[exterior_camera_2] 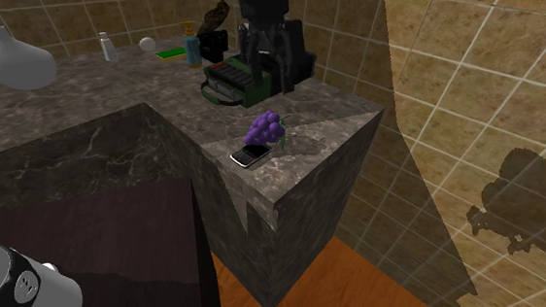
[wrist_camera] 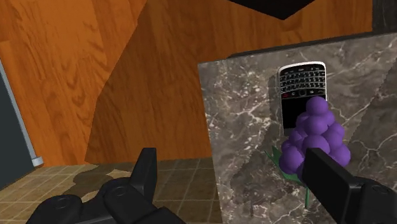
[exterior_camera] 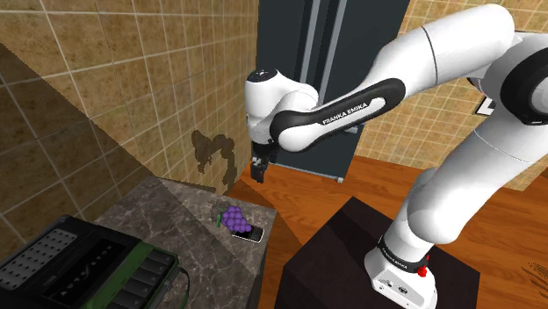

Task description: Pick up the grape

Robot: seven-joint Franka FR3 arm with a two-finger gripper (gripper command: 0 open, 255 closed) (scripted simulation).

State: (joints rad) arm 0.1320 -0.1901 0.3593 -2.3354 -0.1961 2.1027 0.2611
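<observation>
A bunch of purple grapes (exterior_camera: 233, 217) (exterior_camera_2: 266, 129) with a green stem lies near the end of a dark marble counter (exterior_camera: 167, 219) (exterior_camera_2: 322, 117). My black gripper (exterior_camera: 260, 168) hangs above it, off toward the counter's end. In the wrist view the gripper (wrist_camera: 238, 181) is open with nothing between the fingers. There the grapes (wrist_camera: 313, 137) lie just beyond the right fingertip (wrist_camera: 327, 175), off the gripper's middle line, which falls near the counter's edge.
A black-and-silver phone (exterior_camera: 248, 233) (exterior_camera_2: 250, 155) (wrist_camera: 301, 83) lies against the grapes. A black and green appliance (exterior_camera: 88, 268) (exterior_camera_2: 229, 77) sits further along the counter. Past the counter's end lies wood floor (wrist_camera: 95, 76). A dark tall refrigerator (exterior_camera: 338, 53) stands behind the arm.
</observation>
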